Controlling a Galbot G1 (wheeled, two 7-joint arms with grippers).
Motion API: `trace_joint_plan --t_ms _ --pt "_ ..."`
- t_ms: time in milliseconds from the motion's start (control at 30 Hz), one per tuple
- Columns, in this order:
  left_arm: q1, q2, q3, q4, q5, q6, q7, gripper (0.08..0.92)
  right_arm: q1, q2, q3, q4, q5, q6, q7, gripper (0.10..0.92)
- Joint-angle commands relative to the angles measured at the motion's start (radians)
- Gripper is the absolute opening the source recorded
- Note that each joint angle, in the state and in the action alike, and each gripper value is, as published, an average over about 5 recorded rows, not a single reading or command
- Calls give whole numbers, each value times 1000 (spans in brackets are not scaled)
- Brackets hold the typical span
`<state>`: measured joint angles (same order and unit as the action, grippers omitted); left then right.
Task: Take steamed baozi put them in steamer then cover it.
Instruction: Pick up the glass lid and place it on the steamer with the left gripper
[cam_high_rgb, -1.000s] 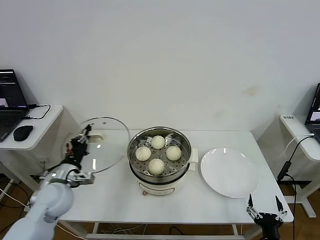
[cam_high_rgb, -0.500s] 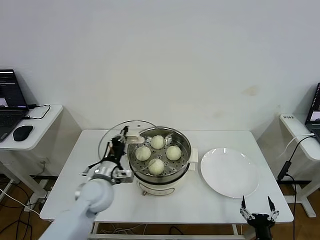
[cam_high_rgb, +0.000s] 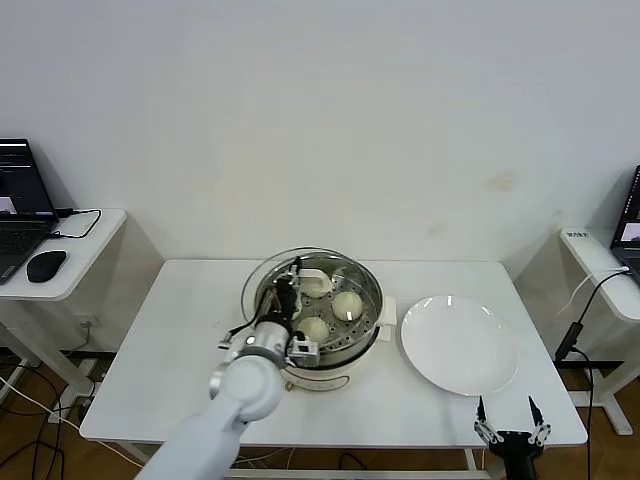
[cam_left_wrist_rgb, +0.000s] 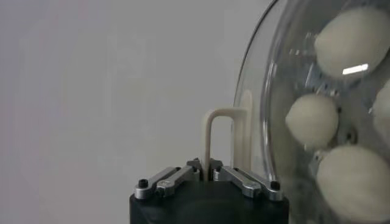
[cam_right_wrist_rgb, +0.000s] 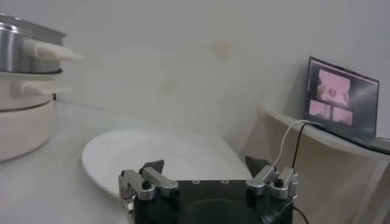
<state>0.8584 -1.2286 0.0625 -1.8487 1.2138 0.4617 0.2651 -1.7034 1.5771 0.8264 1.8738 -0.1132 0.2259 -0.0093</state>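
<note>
White worktop (cam_high_rgb: 180, 340) against a pale wall: left end effector (cam_high_rgb: 289, 295) pinches the cover (cam_high_rgb: 268, 285) by its handle over the steamer (cam_high_rgb: 362, 330) holding baozi (cam_high_rgb: 347, 303); centre it, then lower level; right end effector (cam_high_rgb: 510, 436) idles open.

Bright even light; glare on cover (cam_left_wrist_rgb: 317, 91); soft shadows
</note>
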Motion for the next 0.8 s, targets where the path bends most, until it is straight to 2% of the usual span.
trace_joint_plan --t_ms 33,800 --pt "-20 -112 51 68 107 8 24 148 -1 1 -3 -9 -7 4 0 823" --pt "-11 -124 -6 124 118 -23 4 148 -5 1 -13 -24 -19 14 -5 823"
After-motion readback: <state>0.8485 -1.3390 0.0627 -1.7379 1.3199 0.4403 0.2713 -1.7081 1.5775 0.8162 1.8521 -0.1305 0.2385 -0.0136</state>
